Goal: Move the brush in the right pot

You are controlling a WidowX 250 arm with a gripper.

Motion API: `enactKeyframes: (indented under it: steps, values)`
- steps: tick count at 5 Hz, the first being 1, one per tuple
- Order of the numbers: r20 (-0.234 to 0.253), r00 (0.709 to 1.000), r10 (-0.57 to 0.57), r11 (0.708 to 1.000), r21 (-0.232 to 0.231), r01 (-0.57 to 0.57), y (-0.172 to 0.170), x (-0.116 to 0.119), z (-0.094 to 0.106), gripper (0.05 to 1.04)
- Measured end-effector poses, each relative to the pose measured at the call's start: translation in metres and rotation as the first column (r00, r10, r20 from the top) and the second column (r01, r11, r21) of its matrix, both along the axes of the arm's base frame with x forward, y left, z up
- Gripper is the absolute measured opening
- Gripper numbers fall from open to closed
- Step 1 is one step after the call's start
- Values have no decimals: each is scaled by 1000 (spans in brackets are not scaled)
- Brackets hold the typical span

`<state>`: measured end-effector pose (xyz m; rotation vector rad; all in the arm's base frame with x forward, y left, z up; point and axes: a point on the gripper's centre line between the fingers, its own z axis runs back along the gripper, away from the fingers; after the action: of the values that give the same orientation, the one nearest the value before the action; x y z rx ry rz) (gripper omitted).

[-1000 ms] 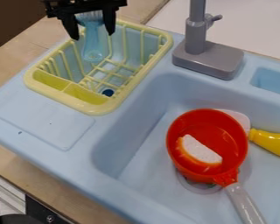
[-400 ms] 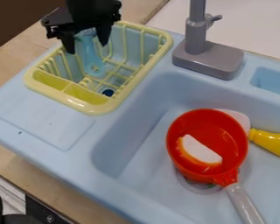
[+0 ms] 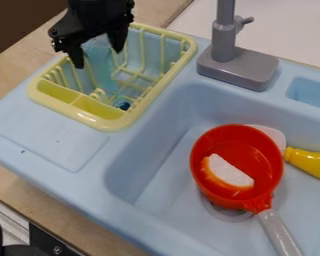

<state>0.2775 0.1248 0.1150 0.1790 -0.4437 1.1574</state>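
The black gripper (image 3: 98, 57) hangs over the back left part of the yellow dish rack (image 3: 98, 123), its fingers apart and open. Between and below them is the translucent light-blue brush (image 3: 104, 70), blurred, roughly upright, handle end down inside the rack. Its upper part lies close to the fingers; whether it touches them is unclear. In the sink, well to the right and lower in the view, sits the red pot (image 3: 253, 145) with its grey handle pointing down right. A white and orange piece (image 3: 229, 172) lies inside the pot.
A grey faucet (image 3: 239, 68) stands just right of the rack. The light-blue sink wall (image 3: 146, 150) lies between rack and pot. A yellow object (image 3: 311, 161) is at the pot's right, beside a pale pink piece (image 3: 272, 134) partly behind the pot.
The gripper has come down and slightly left. The brush has sunk deeper into the rack, lower relative to the gripper, and its outline has blurred. The pot has stayed put.
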Motion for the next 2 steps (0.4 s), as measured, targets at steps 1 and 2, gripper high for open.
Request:
enactKeyframes:
  steps: [1, 2]
  values:
    - [9, 1000, 15, 1000, -12, -15, 0, 0, 1, 999]
    - [3, 1000, 11, 1000, -16, -11, 0, 0, 1, 999]
